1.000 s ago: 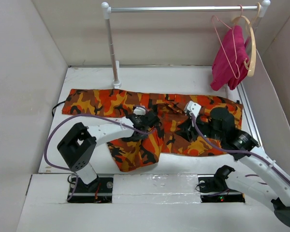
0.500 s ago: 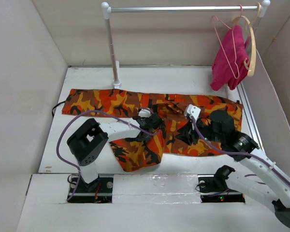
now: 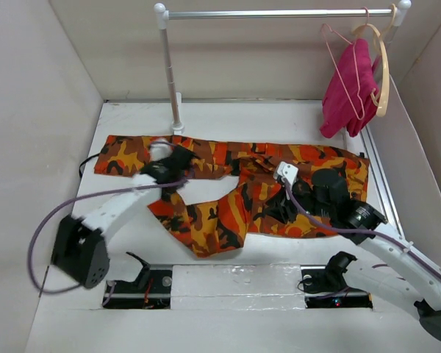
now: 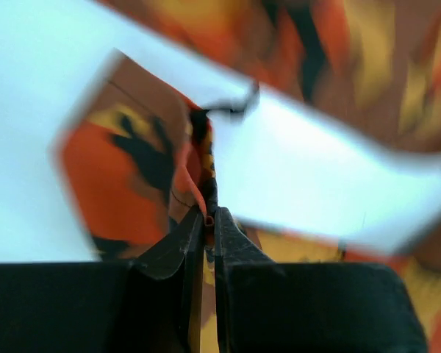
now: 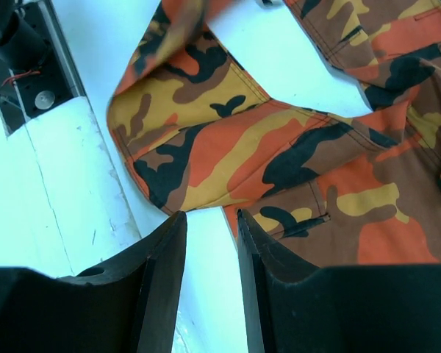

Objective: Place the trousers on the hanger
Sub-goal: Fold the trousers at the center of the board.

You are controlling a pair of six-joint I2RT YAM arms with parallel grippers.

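Note:
The camouflage trousers (image 3: 206,220) lie spread across the white table, one leg stretched along the back and the near leg drawn out to the left. My left gripper (image 3: 169,165) is shut on a fold of the trousers (image 4: 132,154), with cloth pinched at the tips of the left gripper (image 4: 209,218). My right gripper (image 3: 279,209) hovers over the trousers' waist part. In its wrist view the right gripper (image 5: 209,217) stands open above bare table at the edge of the trousers (image 5: 279,147). The pink wire hanger (image 3: 331,33) hangs at the rail's right end.
A clothes rail (image 3: 279,13) on a white post (image 3: 170,73) spans the back. A magenta cloth (image 3: 349,88) and a pale wooden hanger (image 3: 383,73) hang beside the wire hanger. Enclosure walls stand close on the left, right and back. A purple cable (image 3: 40,235) loops off the left arm.
My left gripper closed on the trousers' cloth and swung left and back, dragging the near leg with it. The right gripper barely shifted.

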